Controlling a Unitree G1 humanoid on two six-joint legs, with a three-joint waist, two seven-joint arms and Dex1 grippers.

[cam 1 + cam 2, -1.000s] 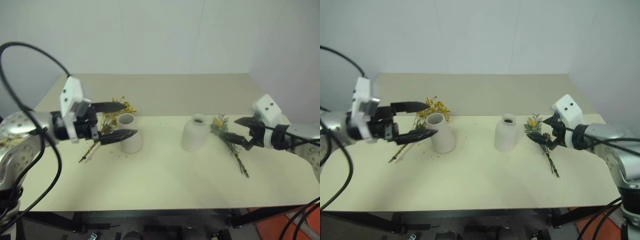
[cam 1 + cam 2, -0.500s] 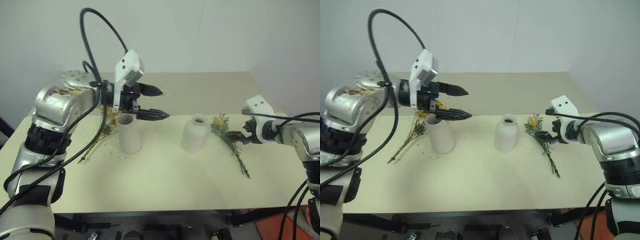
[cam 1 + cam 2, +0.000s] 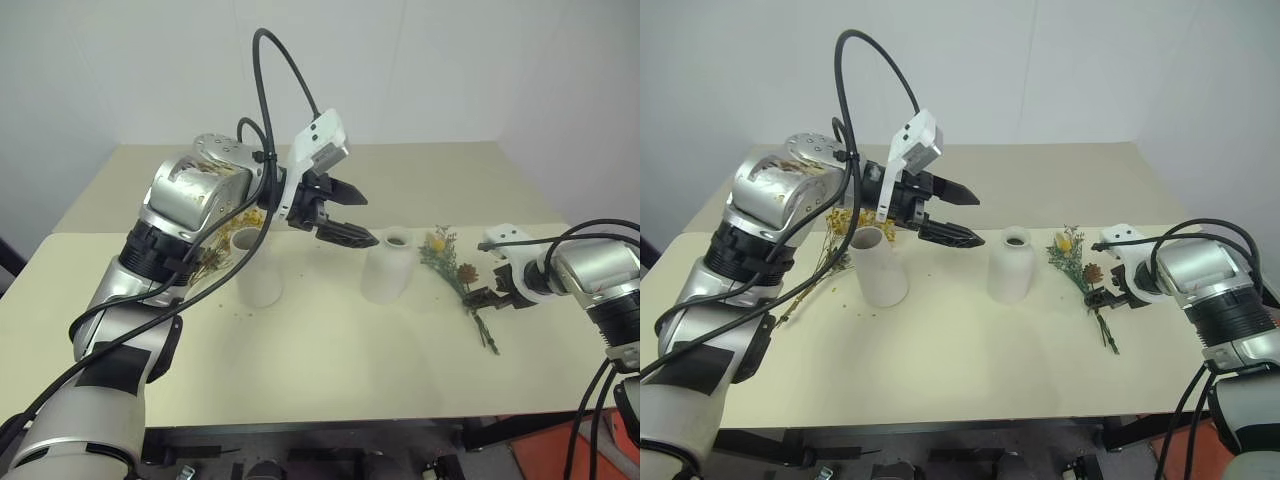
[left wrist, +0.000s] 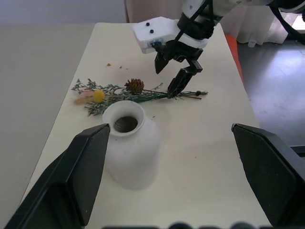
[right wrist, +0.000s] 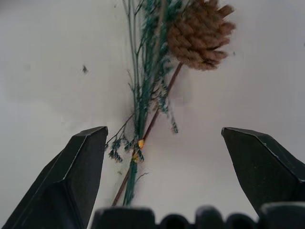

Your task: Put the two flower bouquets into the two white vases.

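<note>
Green sprigs of the darker bouquet (image 3: 1081, 277) lie flat on the desk (image 3: 970, 350) toward its right edge, just beside the squat white vase (image 3: 1008, 265). Its long axis runs from the flower heads, a yellow ball and a brown cone at the end nearer the far edge, down to the bare stems pointing toward the near edge. The right claw (image 3: 1106, 295) is poised directly over the stem part, tilted steeply downward, released and wide, with one finger on each side of the stems as its own wrist view shows them (image 5: 143, 124); nothing is gripped yet. To my eye the stems cross the gap nearly square to the line between the two fingers, so a straight descent and a squeeze would catch them.

The left claw (image 3: 340, 212) is also released and empty, held in the air between the tall white vase (image 3: 257, 268) and the squat one, pointing toward the right edge. The mustard-yellow bouquet (image 3: 215, 250) rests on the desk on the tall vase's left side, partly behind the left arm.
</note>
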